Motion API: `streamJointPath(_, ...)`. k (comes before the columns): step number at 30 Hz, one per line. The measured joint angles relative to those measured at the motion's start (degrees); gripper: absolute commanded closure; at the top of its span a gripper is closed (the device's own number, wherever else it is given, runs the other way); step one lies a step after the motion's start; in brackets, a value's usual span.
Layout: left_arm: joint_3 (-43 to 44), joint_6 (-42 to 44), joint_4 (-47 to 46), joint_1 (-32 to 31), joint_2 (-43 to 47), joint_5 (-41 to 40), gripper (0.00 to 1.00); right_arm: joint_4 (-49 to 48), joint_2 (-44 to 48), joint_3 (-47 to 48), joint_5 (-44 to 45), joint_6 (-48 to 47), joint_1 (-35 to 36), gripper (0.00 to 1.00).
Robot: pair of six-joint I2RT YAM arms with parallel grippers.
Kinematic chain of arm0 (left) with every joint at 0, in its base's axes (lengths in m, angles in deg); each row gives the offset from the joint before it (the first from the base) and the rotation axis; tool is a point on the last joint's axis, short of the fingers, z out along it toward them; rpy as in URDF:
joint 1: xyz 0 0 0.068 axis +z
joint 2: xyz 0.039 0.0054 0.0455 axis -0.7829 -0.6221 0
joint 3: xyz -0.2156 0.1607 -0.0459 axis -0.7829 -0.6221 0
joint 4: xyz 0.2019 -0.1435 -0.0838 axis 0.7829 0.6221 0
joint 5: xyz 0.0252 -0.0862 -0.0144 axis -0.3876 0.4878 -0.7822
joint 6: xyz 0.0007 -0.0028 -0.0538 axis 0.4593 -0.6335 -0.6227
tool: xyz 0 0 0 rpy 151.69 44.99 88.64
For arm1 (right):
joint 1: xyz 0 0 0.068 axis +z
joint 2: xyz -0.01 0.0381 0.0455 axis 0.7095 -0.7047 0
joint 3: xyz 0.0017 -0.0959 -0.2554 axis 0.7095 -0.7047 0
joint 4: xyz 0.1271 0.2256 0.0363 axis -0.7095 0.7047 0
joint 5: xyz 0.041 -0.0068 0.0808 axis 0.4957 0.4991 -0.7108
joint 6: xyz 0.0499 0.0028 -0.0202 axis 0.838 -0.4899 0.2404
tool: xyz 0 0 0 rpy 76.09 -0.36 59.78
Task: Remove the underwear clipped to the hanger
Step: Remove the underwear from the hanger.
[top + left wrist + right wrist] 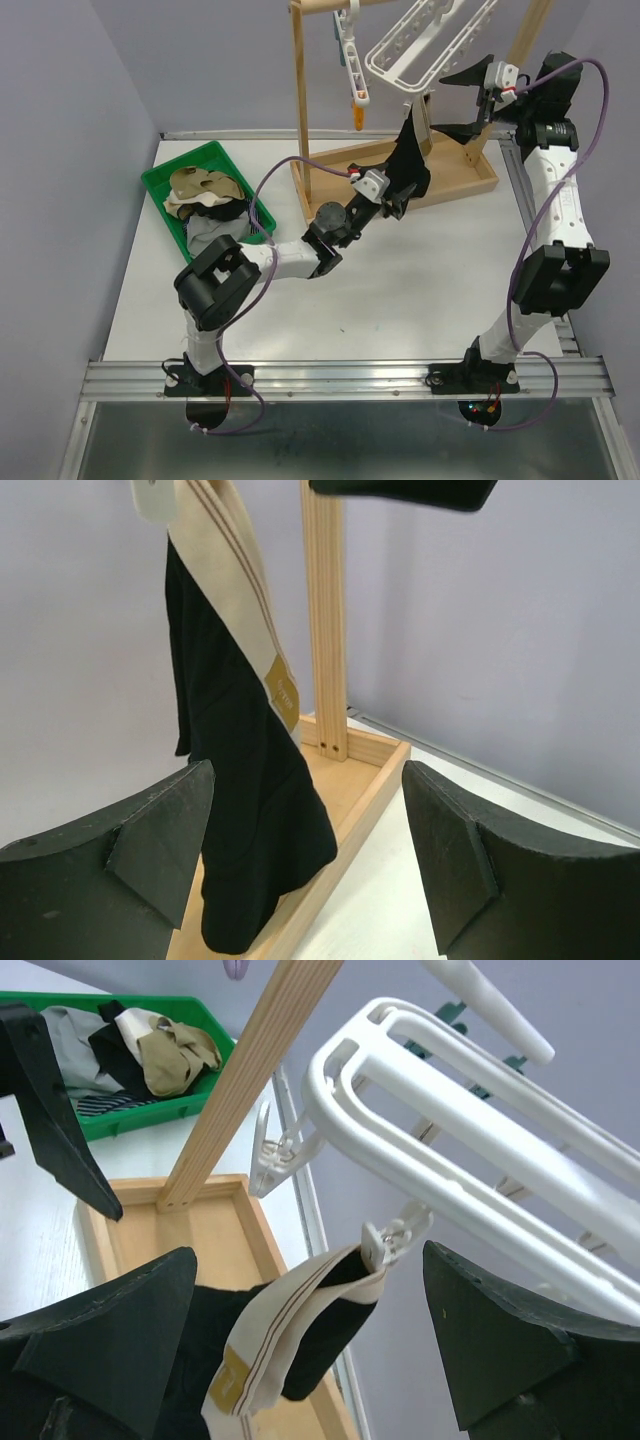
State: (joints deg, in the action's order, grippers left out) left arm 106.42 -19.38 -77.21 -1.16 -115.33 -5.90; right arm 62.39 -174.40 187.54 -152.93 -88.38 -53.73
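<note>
One black underwear (412, 158) with a cream waistband hangs from a clip (396, 1234) of the white hanger (430, 42), its lower end drooping into the wooden stand's tray. My left gripper (398, 196) is open low beside it. In the left wrist view the cloth (245, 800) hangs between the fingers, close to the left one, and my left gripper (308, 865) holds nothing. My right gripper (463, 102) is open to the right of the hanger. In the right wrist view the underwear (330, 1355), clip and hanger (450, 1160) lie in front of the open right gripper (308, 1290).
A green bin (158, 185) at the left holds tan, grey, black and striped garments. The wooden stand has an upright post (300, 100) and a tray base (470, 185) at the back. An empty clip (268, 1165) hangs from the hanger near the post.
</note>
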Motion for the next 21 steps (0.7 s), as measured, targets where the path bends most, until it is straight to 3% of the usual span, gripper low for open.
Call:
streamJointPath(8, 5.44, -4.83, -1.29, 2.67, -8.13, -0.9, 0.12, 0.0, -0.72, 1.79, 3.5, 0.66, 1.33, 0.02)
streamJointPath(16, 16.57, -6.64, -0.57, 3.41, -19.37, -3.93, 0.14, 0.22, -0.74, 1.79, 4.87, 1.64, 1.11, 0.02)
streamJointPath(19, 21.05, -7.39, 0.28, 3.82, -22.08, -4.98, 0.19, 0.24, -0.74, 1.79, 4.94, 1.81, 1.11, 0.02)
streamJointPath(21, 23.96, -8.04, 1.42, 4.22, -23.56, -4.98, 0.34, 0.22, -0.74, 1.79, 4.98, 1.95, 1.11, 0.02)
